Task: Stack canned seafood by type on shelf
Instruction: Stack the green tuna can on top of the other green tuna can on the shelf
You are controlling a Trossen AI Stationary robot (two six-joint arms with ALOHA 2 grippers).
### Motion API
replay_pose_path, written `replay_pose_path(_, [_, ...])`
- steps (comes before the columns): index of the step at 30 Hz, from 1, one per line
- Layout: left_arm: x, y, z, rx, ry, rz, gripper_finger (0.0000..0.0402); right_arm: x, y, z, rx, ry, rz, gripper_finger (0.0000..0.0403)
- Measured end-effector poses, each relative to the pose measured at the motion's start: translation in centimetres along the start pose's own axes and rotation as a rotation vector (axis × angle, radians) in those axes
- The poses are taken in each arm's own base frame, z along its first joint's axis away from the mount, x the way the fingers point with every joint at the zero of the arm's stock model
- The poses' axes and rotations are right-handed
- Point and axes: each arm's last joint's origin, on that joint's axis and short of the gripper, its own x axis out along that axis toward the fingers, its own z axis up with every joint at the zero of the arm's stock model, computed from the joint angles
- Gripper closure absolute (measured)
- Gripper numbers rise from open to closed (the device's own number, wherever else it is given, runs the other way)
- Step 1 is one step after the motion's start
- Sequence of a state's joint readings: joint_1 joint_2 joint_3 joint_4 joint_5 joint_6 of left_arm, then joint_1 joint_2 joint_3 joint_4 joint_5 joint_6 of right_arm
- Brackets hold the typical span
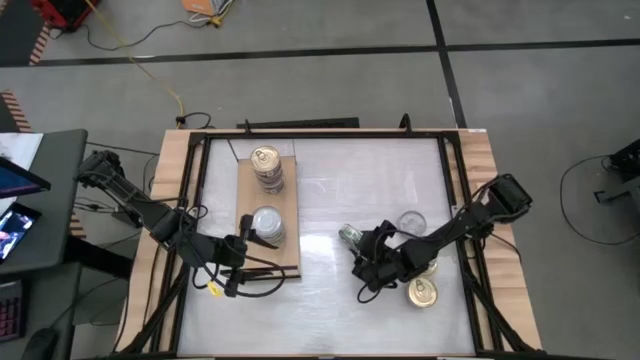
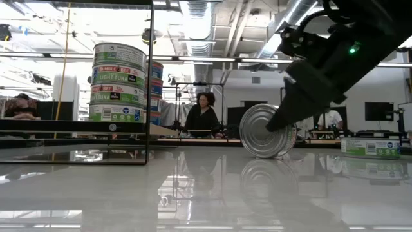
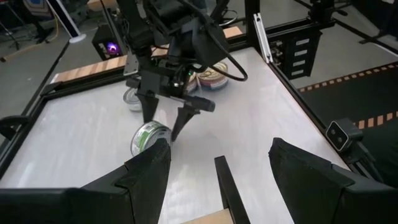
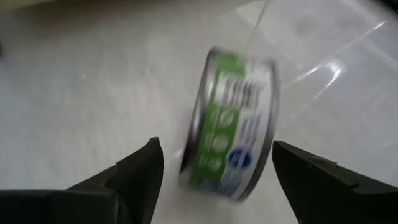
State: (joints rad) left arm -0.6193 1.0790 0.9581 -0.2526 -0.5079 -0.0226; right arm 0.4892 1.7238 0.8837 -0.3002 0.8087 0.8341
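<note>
A green-labelled tin (image 4: 233, 124) stands on its rim on the white tabletop, its round face (image 2: 264, 131) upright. My right gripper (image 1: 352, 250) is open, slanting down, with one finger on each side of the tin and a gap showing on both sides in the right wrist view. The shelf (image 1: 285, 255) at left carries a gold-topped stack (image 1: 266, 165) at its far end and a silver-topped stack (image 1: 266, 225) nearer. My left gripper (image 1: 262, 240) hovers open beside the silver stack, over the shelf's near end, with nothing between its fingers.
Loose tins lie at the table's right: a silver-topped one (image 1: 412, 221), a gold-topped one (image 1: 421, 292) and one partly under the right arm (image 1: 431, 264). Wooden rails and a black frame (image 1: 447, 180) border the table. A person (image 2: 203, 113) sits in the room beyond.
</note>
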Motion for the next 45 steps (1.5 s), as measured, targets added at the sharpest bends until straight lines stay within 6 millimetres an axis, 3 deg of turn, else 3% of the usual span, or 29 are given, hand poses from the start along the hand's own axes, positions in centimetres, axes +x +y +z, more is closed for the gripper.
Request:
replay_pose_path(7, [0.0,0.1,-0.1,-0.003,0.012,0.007,0.0141,0.3,0.0,-0.2,-0.089,-0.030,-0.041,0.0107])
replay_pose_path(14, [0.6,1.5,-0.2,-0.016,0.021,0.141,0.0141,0.7,0.1,0.4,-0.195,-0.039,-0.018,0.0239])
replay_pose_path(20, [1.4,3.0,-0.2,-0.017,0.032,0.075,0.0141,0.2,0.8,0.7,-0.274,-0.077,0.008,0.0238])
replay_pose_path(24, [2.2,3.5,-0.1,0.080,0.025,0.078,0.0141,-2.2,2.3,2.8,-0.367,-0.203,-0.004,0.0238])
replay_pose_path(31, [4.4,2.7,-0.3,0.306,0.031,0.164,0.0140,-6.2,5.3,6.5,-0.572,-0.456,-0.041,0.0238])
replay_pose_path(38, [6.0,1.3,-0.2,0.424,0.030,0.253,0.0140,-5.5,4.9,9.1,-0.614,-0.528,-0.113,0.0238])
replay_pose_path(45, [6.4,0.5,1.5,0.431,0.070,0.250,0.0140,-4.8,4.5,9.7,-0.611,-0.529,-0.094,0.0238])
